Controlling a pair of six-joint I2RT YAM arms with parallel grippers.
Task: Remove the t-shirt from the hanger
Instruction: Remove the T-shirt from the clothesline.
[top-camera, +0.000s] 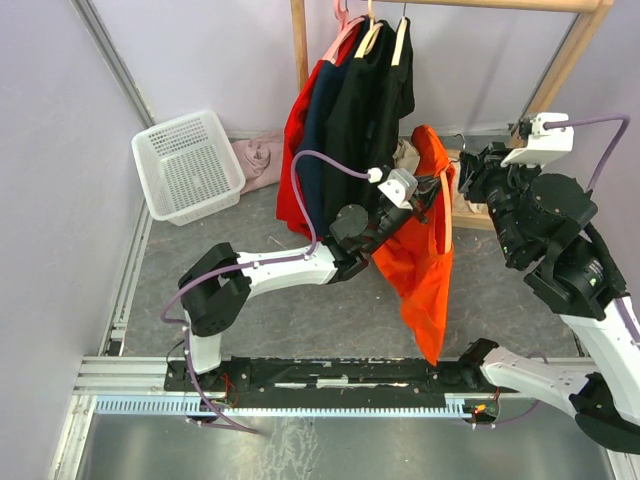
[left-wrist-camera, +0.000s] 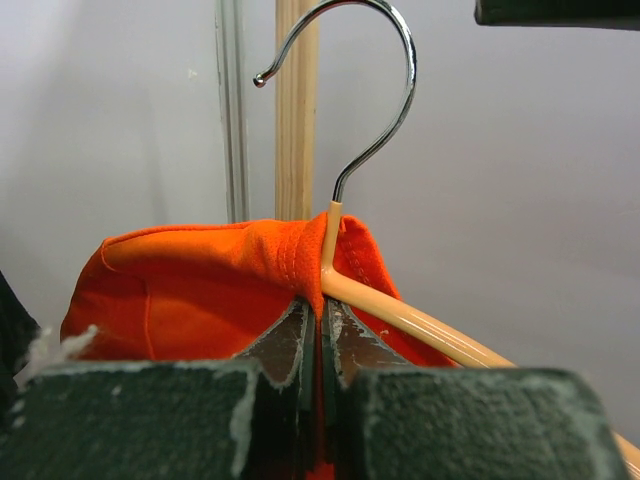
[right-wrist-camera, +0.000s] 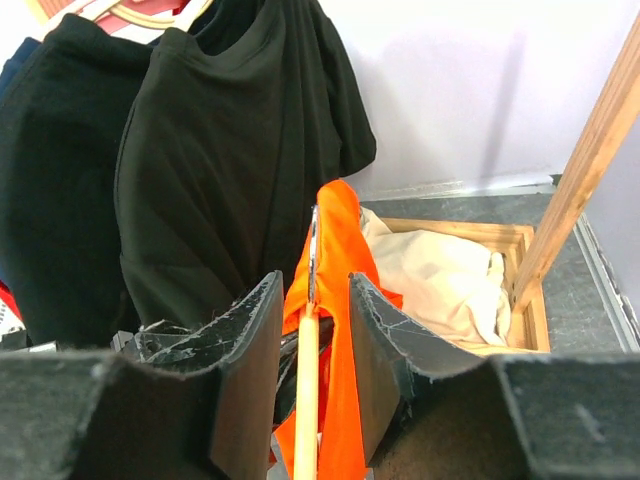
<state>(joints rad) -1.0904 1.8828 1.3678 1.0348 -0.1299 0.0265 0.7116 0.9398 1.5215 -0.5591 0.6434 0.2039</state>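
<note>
The orange t-shirt (top-camera: 415, 255) hangs on a cream hanger (top-camera: 447, 215) with a chrome hook (left-wrist-camera: 385, 120), held in the air in front of the clothes rack. My left gripper (top-camera: 425, 190) is shut on the shirt's collar fabric (left-wrist-camera: 200, 280), right beside the hanger neck (left-wrist-camera: 330, 240). My right gripper (top-camera: 470, 185) comes in from the right. Its jaws stand apart just short of the hanger arm (right-wrist-camera: 307, 400) and a fold of orange cloth (right-wrist-camera: 345, 290), and neither pad visibly presses on them.
A wooden rack (top-camera: 298, 40) carries black, navy and red shirts (top-camera: 350, 90) close behind the orange one. A white basket (top-camera: 187, 165) and pink cloth (top-camera: 258, 160) lie at the back left. A wooden crate with cream cloth (right-wrist-camera: 450, 280) sits under the rack.
</note>
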